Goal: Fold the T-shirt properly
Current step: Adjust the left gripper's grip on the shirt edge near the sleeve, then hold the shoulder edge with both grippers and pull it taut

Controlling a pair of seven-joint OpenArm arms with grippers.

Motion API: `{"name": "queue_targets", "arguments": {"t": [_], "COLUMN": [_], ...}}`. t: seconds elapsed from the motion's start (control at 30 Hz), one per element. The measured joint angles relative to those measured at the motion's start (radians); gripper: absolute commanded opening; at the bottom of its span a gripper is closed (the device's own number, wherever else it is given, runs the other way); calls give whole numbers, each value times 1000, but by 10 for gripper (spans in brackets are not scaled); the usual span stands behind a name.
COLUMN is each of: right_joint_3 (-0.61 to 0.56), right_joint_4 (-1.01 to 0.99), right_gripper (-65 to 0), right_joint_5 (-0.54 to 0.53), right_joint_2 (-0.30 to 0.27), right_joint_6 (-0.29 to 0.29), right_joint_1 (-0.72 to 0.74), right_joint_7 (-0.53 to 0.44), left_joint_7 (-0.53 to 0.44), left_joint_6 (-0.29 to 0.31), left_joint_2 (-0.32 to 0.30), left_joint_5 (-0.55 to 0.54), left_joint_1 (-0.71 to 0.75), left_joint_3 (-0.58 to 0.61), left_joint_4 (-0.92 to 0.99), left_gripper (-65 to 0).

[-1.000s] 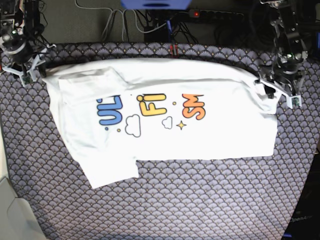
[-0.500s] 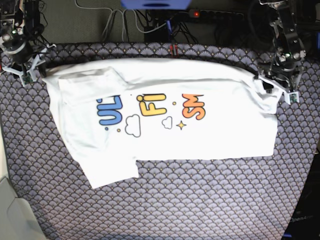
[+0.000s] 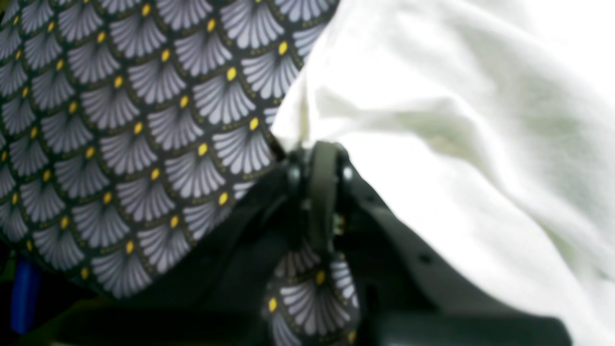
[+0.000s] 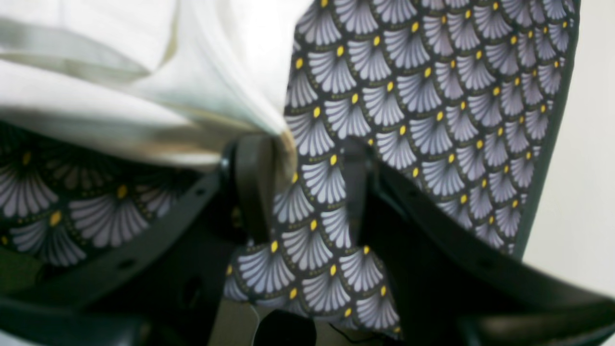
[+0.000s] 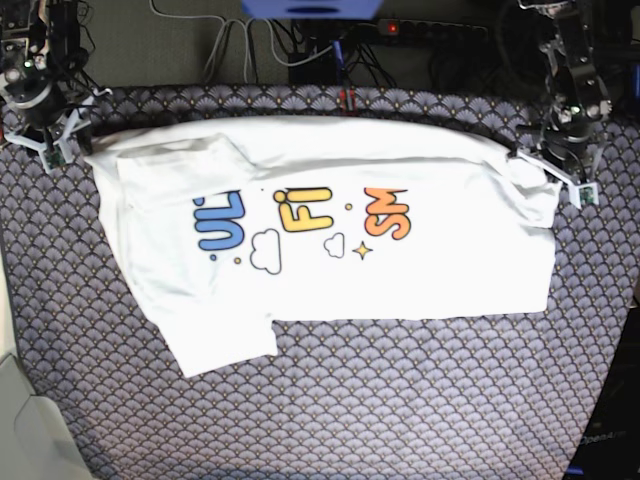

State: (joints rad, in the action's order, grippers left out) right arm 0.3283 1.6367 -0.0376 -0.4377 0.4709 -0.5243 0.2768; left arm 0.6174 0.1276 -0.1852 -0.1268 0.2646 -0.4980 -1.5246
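Note:
The white T-shirt [image 5: 400, 280] lies flat on the patterned tablecloth [image 5: 400, 400], folded lengthwise, with blue, yellow and orange letters, clouds and a star facing up. One sleeve sticks out at the lower left. My left gripper [image 5: 560, 170] is at the shirt's far right corner. In the left wrist view this gripper [image 3: 318, 154] has its jaws pressed together on the shirt's edge [image 3: 456, 144]. My right gripper [image 5: 60, 140] sits at the far left corner. In the right wrist view it [image 4: 307, 158] stands open, and the shirt's corner [image 4: 144, 72] touches its left finger [image 4: 254, 182].
Cables and a power strip [image 5: 400, 28] run along the back beyond the cloth. The tablecloth's edge [image 4: 552, 144] passes just left of my right gripper, with a pale surface past it. A light-coloured surface [image 5: 15, 400] borders the table at the lower left.
My left gripper has shut on the shirt's right corner and shifted slightly towards the back. The right gripper and the shirt have stayed in place.

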Motion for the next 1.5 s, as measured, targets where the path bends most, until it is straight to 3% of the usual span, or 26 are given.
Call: {"name": "queue_targets", "arguments": {"t": [0.37, 0.57, 1.5], "right_joint_3": [0, 0, 0], "right_joint_4": [0, 0, 0], "right_gripper": [-402, -402, -402], "right_joint_5": [0, 0, 0], "right_joint_2": [0, 0, 1], "right_joint_6": [0, 0, 0], "right_joint_1": [0, 0, 0], "right_joint_7": [0, 0, 0], "left_joint_7": [-9, 8, 3], "left_joint_6": [1, 5, 8], "left_joint_2": [-3, 5, -1], "left_joint_5": [-1, -5, -11], "left_joint_1": [39, 62, 125], "left_joint_3": [-3, -80, -81], "left_joint_4": [-13, -23, -82], "left_gripper": [-646, -646, -646]}}
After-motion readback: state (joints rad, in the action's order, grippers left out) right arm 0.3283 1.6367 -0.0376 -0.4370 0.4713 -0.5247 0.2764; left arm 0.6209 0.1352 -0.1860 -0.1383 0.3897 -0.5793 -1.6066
